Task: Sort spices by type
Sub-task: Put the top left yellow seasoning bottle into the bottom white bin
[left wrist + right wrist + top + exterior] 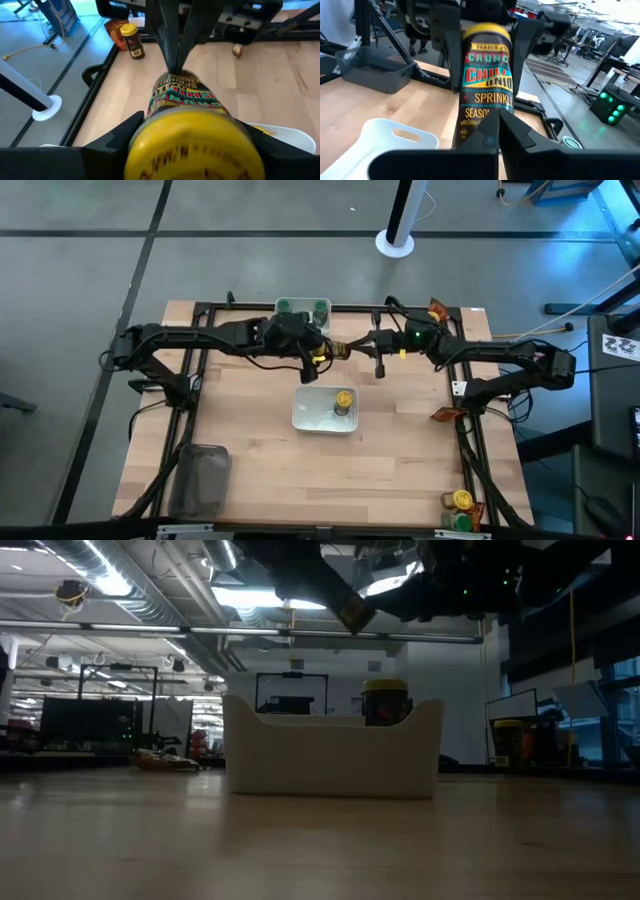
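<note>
While the left gripper clamps a yellow-capped glass spice jar at the frame's upper centre above the white rectangular bowl, the right gripper is at its base, fingers closed.

jar label | "TRADER J…" | "CRUNC…" | "CHILI ONIO…" | "SPRINKLE" | "SEASO…"

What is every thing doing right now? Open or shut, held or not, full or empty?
left gripper: closed around the held jar, above the table.
held jar: sideways in the air, yellow cap on.
right gripper: shut, tips at the held jar's bottom end.
middle white bowl: holds one upright yellow-capped jar.
far white bowl: holds green-capped jars.
grey tray: looks empty.
</note>
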Controlling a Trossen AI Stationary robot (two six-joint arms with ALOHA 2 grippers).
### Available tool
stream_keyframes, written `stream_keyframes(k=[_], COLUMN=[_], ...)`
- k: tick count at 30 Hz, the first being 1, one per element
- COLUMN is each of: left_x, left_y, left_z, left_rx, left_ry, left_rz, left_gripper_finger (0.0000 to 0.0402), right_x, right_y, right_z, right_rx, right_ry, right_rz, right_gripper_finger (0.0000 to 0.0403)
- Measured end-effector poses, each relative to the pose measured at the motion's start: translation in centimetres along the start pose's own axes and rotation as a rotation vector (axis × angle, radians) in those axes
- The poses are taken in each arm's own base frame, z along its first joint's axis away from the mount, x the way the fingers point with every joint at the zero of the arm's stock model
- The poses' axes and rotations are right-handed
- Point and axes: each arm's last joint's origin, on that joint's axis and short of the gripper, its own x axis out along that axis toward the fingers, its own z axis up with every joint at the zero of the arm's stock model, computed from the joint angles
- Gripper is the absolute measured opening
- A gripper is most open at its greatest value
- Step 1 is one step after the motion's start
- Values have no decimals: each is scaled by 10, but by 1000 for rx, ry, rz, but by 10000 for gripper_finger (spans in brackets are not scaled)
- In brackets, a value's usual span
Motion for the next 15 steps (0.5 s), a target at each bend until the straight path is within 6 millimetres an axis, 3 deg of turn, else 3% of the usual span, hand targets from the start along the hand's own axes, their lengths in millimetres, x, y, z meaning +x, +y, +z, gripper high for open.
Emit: stream_keyframes(k=[15], left_x=[-1], left_y=[1], left_z=[6], left_rx=[-12], left_ry=[-57], left_rz=[4], left_gripper_finger=[211], right_x=[12], right_y=[0], right_z=[-13], right_rx=[-2], right_ry=[-7], right_rz=[42], right_gripper_finger=[10])
